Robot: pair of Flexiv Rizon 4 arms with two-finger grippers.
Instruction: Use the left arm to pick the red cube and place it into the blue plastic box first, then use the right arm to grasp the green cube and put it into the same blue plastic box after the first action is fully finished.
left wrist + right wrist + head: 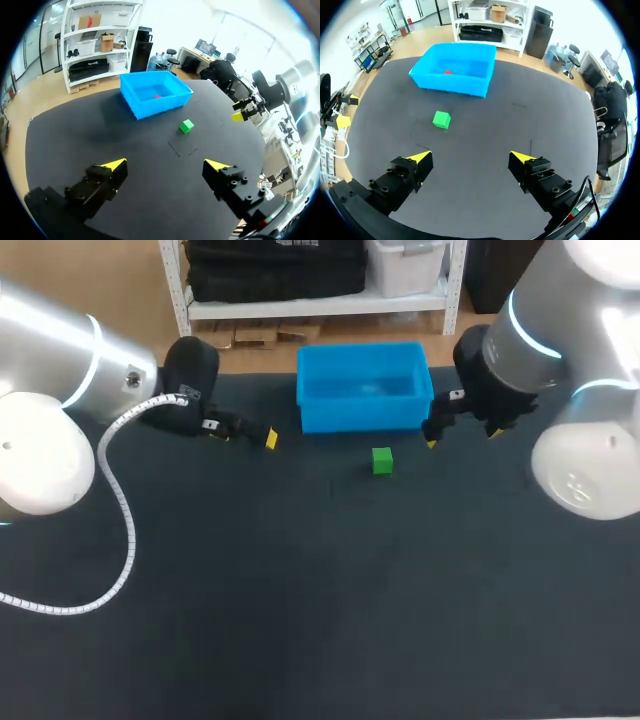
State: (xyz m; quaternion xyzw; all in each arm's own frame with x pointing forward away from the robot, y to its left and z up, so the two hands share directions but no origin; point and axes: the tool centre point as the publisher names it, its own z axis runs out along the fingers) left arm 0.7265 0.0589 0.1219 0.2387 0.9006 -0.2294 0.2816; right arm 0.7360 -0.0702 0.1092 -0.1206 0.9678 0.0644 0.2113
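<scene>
The blue plastic box stands at the far middle of the table. Inside it lies the red cube, also seen from the right wrist; the head view does not show it. The green cube rests on the mat just in front of the box, ahead of both grippers in the wrist views. My left gripper hangs open and empty to the left of the box. My right gripper hangs open and empty at the box's right end.
The dark mat covers the whole table. A white coiled cable trails from my left arm over the mat's left side. Faint chalk marks lie near the green cube.
</scene>
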